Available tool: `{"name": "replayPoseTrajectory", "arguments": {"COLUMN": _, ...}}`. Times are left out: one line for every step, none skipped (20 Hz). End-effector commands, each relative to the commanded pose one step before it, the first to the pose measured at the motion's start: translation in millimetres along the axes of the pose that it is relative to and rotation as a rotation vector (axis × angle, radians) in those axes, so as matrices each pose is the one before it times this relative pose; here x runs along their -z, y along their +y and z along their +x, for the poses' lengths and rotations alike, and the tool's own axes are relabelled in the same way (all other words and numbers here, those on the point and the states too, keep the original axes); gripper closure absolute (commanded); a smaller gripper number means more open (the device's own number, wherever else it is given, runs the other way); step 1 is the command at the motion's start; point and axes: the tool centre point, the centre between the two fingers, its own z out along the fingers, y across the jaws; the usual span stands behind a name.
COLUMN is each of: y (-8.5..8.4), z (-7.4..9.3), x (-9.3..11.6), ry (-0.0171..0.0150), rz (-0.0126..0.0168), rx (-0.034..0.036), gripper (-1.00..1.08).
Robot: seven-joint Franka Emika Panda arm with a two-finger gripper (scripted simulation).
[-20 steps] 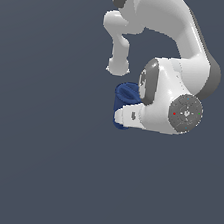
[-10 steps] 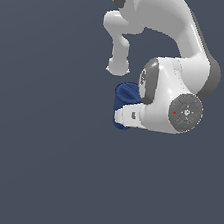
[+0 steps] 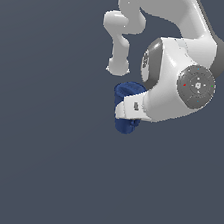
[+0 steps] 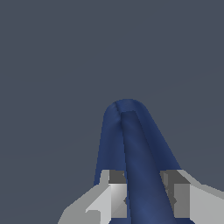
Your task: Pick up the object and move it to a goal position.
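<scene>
The dark blue pitcher-like mug [image 3: 124, 96] shows in the exterior view, partly hidden behind my white hand. In the wrist view the mug [image 4: 114, 140] fills the middle, with its loop handle [image 4: 140, 166] running between my two fingers. My gripper [image 4: 143, 192] is shut on that handle, one finger [image 4: 114, 192] on each side of it. In the exterior view my gripper [image 3: 129, 111] sits against the mug's side. Whether the mug rests on the surface or hangs above it cannot be told.
A plain dark grey-blue surface [image 3: 41, 164] fills both views. The white arm's links and wrist joint [image 3: 196, 86] stand at the exterior view's upper right, above and beside the mug.
</scene>
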Motion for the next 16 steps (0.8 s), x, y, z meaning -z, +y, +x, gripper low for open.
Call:
{"name": "replayPoseTrajectory", "arguments": {"y": 1.04, "z": -4.95, "x": 15.36, "ry": 0.04972, "rz": -0.00505, "rx": 0.02155, "gripper": 1.08}}
{"name": "replayPoseTrajectory", "arguments": {"y": 0.43, "z": -2.03, "x": 6.28, "ry": 0.02155, "rz": -0.00205, "rx": 0.01001, "gripper": 1.08}}
{"name": "replayPoseTrajectory", "arguments": {"y": 0.46, "z": -2.16, "x": 6.64, "ry": 0.02278, "rz": -0.00217, "rx": 0.01057, "gripper": 1.08}}
{"name": "replayPoseTrajectory", "arguments": {"y": 0.49, "z": -2.27, "x": 6.99, "ry": 0.024, "rz": -0.00228, "rx": 0.01112, "gripper": 1.08}}
{"name": "replayPoseTrajectory", "arguments": {"y": 0.51, "z": -2.4, "x": 7.34, "ry": 0.02521, "rz": -0.0024, "rx": 0.01167, "gripper": 1.08}}
{"name": "replayPoseTrajectory", "arguments": {"y": 0.54, "z": -2.51, "x": 7.65, "ry": 0.02629, "rz": -0.0025, "rx": 0.01216, "gripper": 1.08}}
{"name": "replayPoseTrajectory", "arguments": {"y": 0.55, "z": -2.54, "x": 7.73, "ry": 0.0266, "rz": -0.00253, "rx": 0.01228, "gripper": 1.08}}
{"name": "replayPoseTrajectory", "arguments": {"y": 0.55, "z": -2.53, "x": 7.69, "ry": 0.02647, "rz": -0.00251, "rx": 0.0122, "gripper": 1.08}}
{"name": "replayPoseTrajectory", "arguments": {"y": 0.55, "z": -2.52, "x": 7.65, "ry": 0.02634, "rz": -0.0025, "rx": 0.01213, "gripper": 1.08}}
{"name": "replayPoseTrajectory", "arguments": {"y": 0.55, "z": -2.52, "x": 7.62, "ry": 0.02625, "rz": -0.00249, "rx": 0.01207, "gripper": 1.08}}
{"name": "replayPoseTrajectory", "arguments": {"y": 0.55, "z": -2.51, "x": 7.59, "ry": 0.02614, "rz": -0.00247, "rx": 0.012, "gripper": 1.08}}
{"name": "replayPoseTrajectory", "arguments": {"y": 0.55, "z": -2.51, "x": 7.57, "ry": 0.02607, "rz": -0.00246, "rx": 0.01195, "gripper": 1.08}}
{"name": "replayPoseTrajectory", "arguments": {"y": 0.56, "z": -2.5, "x": 7.54, "ry": 0.026, "rz": -0.00245, "rx": 0.0119, "gripper": 1.08}}
{"name": "replayPoseTrajectory", "arguments": {"y": 0.56, "z": -2.5, "x": 7.53, "ry": 0.02594, "rz": -0.00244, "rx": 0.01186, "gripper": 1.08}}
{"name": "replayPoseTrajectory", "arguments": {"y": 0.57, "z": -2.5, "x": 7.51, "ry": 0.0259, "rz": -0.00243, "rx": 0.01182, "gripper": 1.08}}
{"name": "replayPoseTrajectory", "arguments": {"y": 0.57, "z": -2.49, "x": 7.49, "ry": 0.02586, "rz": -0.00242, "rx": 0.01178, "gripper": 1.08}}
